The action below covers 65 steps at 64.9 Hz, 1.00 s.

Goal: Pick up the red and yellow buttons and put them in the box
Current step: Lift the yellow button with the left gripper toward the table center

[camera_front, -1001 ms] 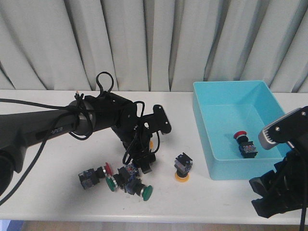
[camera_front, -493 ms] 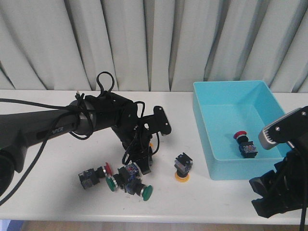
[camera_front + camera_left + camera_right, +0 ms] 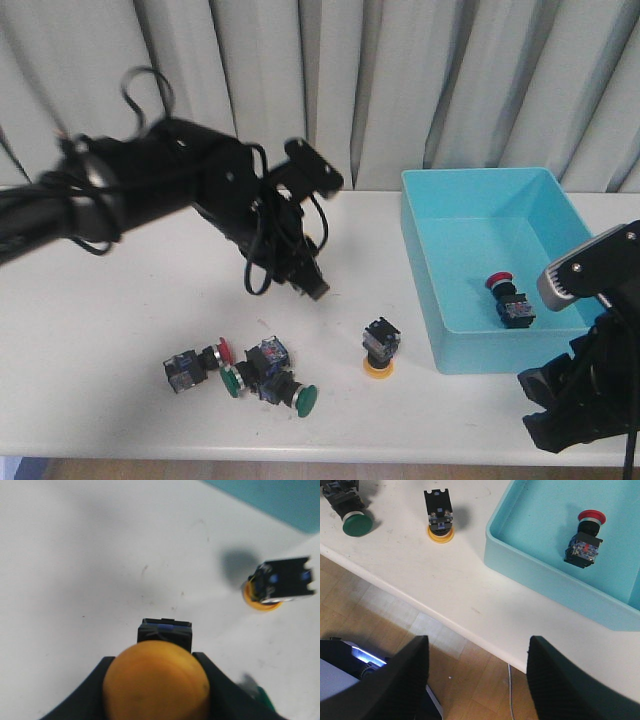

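Above the table's middle, left gripper [image 3: 157,700] hangs clear of the surface, fingers clamped on a yellow button [image 3: 156,682]. On the table [image 3: 120,300], a second yellow button [image 3: 379,347] sits cap-down just left of the box [image 3: 440,250], which holds a red button [image 3: 507,295]; another red one [image 3: 193,364] lies nearer, left. Right gripper [image 3: 477,680] waits at the near right edge, fingers spread, empty.

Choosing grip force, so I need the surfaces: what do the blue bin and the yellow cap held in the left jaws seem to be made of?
The box looks like moulded plastic, a uniform turquoise with a soft sheen and rounded rim. The held yellow button's cap appears to be smooth, matte, opaque plastic, though it is blurred at this range.
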Motion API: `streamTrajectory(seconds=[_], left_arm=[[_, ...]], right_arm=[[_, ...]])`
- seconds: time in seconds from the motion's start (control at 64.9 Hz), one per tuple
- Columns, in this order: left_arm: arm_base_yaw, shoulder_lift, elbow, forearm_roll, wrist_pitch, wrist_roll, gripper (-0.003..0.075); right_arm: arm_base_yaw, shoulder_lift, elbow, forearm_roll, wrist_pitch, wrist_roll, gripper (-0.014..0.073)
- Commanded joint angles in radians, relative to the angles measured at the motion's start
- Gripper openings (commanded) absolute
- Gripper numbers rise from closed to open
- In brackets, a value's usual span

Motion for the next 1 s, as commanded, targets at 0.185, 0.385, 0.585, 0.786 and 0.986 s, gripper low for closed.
streamTrajectory(seconds=[0.185, 0.385, 0.585, 0.786, 0.986], left_arm=[[0.038, -0.347, 0.217, -0.008, -0.079, -0.082, 0.0122], [0.102, -0.546, 0.461, -0.008, -0.172, -0.11, 0.0122], [0.139, -0.676, 0.656, -0.011, -0.262, -0.182, 0.0122], [0.134, -0.687, 0.726, -0.3, -0.321, -0.062, 0.0125], [0.134, -0.687, 0.728, -0.783, -0.322, 0.328, 0.0125]], right_arm=[[-0.002, -0.015, -0.024, -0.01, -0.044, -0.001, 0.0418], [-0.002, -0.015, -0.024, -0.009, -0.045, -0.001, 0.0418], [-0.002, -0.009, -0.024, -0.007, -0.049, -0.001, 0.0426], [-0.002, -0.007, -0.024, 0.077, -0.111, -0.151, 0.0492], [-0.002, 0.072, -0.024, 0.36, -0.176, -0.486, 0.0519]])
